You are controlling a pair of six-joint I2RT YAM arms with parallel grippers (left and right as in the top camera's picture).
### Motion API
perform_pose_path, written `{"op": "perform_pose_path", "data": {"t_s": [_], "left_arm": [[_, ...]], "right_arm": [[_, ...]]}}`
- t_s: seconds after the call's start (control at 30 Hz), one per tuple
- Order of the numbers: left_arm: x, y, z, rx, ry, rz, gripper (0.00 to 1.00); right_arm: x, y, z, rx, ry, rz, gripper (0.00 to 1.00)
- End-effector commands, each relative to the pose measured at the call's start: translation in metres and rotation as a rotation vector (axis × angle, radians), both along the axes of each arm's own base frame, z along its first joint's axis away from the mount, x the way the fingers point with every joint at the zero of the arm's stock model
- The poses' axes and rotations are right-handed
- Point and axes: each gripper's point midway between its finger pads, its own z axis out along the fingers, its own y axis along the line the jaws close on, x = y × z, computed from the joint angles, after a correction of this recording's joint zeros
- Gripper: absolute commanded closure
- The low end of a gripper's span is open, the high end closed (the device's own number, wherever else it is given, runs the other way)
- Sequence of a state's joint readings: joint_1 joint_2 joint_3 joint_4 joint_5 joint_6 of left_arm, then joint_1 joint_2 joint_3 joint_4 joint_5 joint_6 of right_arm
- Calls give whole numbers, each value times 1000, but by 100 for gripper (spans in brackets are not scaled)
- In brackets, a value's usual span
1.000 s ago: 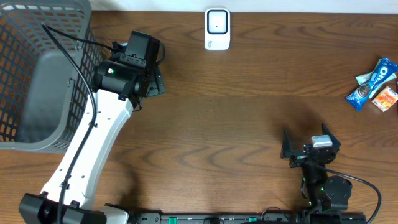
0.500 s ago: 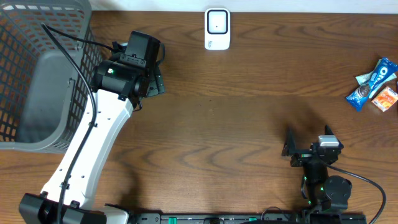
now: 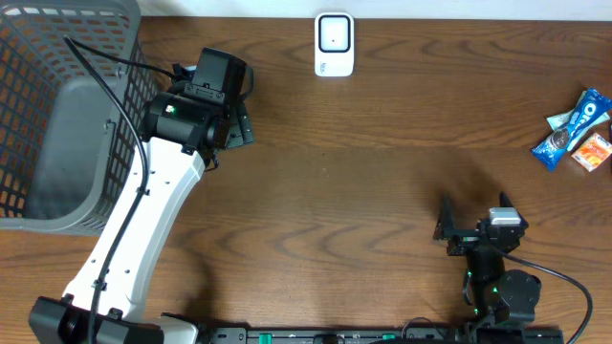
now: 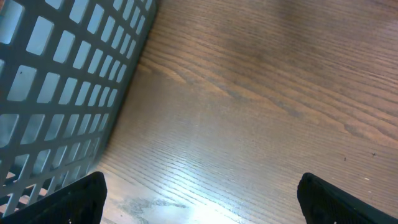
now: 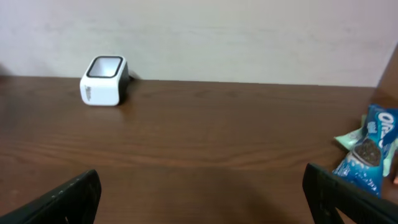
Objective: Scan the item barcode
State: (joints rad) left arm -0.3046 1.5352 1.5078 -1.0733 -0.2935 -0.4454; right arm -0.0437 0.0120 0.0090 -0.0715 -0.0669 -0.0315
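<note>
Lower right: right pincer (image 3: pixel 473 222) pulled back slightly, jaws wide.

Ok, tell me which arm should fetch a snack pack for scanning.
Right. The snack packs lie far right, nearest the right gripper and visible in its wrist view. The left gripper, also open, sits far across by the basket.

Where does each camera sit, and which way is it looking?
Overhead: above the table, looking straight down; left arm, right arm, basket, scanner, snack packs.
Left wrist: on the left arm, looking down beside the basket; open left pincer tips.
Right wrist: low, facing the wall; open right pincer tips.
Shared: scanner and snack packs, overhead and right wrist.
</note>
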Motion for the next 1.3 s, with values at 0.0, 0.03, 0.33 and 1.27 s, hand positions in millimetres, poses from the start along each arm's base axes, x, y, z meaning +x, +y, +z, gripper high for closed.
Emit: {"op": "perform_pose_path", "data": {"t_s": [0.0, 0.03, 0.33, 1.27], "left_arm": [[0, 2, 0, 3, -1, 12, 2], [0, 2, 0, 3, -1, 12, 2], [0, 2, 0, 3, 0, 12, 2], [0, 2, 0, 3, -1, 12, 2]], "right_arm": [[0, -2, -1, -56, 2, -3, 1], [0, -2, -1, -56, 1, -3, 1], [0, 0, -1, -7, 2, 2, 1], [0, 0, -1, 34, 2, -1, 1]]}}
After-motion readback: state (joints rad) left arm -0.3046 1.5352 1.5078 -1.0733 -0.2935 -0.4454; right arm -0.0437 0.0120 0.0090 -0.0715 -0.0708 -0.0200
